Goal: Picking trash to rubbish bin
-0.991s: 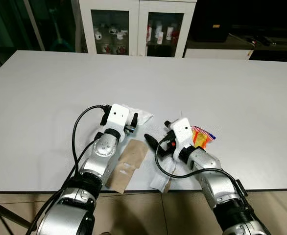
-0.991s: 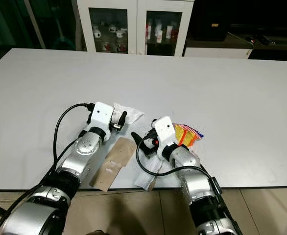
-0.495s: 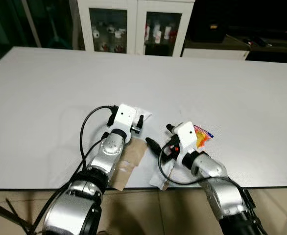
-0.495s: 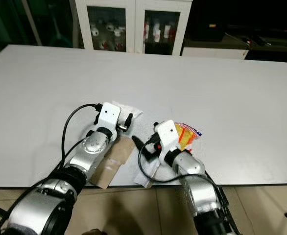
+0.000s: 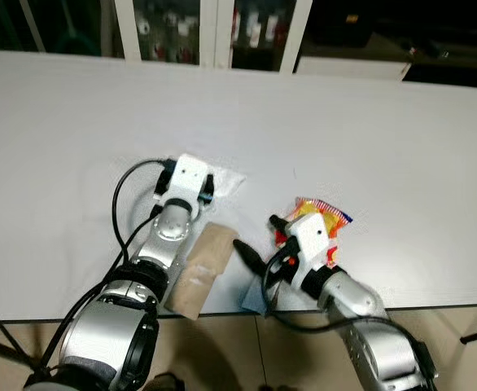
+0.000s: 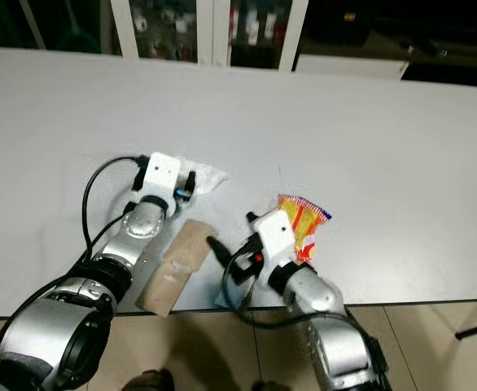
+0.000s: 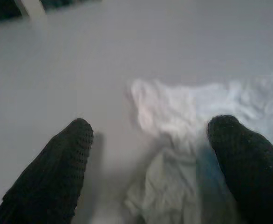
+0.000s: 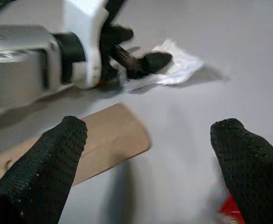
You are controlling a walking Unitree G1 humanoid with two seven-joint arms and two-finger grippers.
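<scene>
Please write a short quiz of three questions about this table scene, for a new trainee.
1. True or false: the left end effector is shut on the white tissue.
2. Which item lies between the two arms? A) brown paper piece B) a green bottle C) a metal spoon
3. Fill in: the colourful snack wrapper lies beside the ____ end effector.

Key: 1 false, its fingers stand apart over the tissue; 2 A; 3 right.
</scene>
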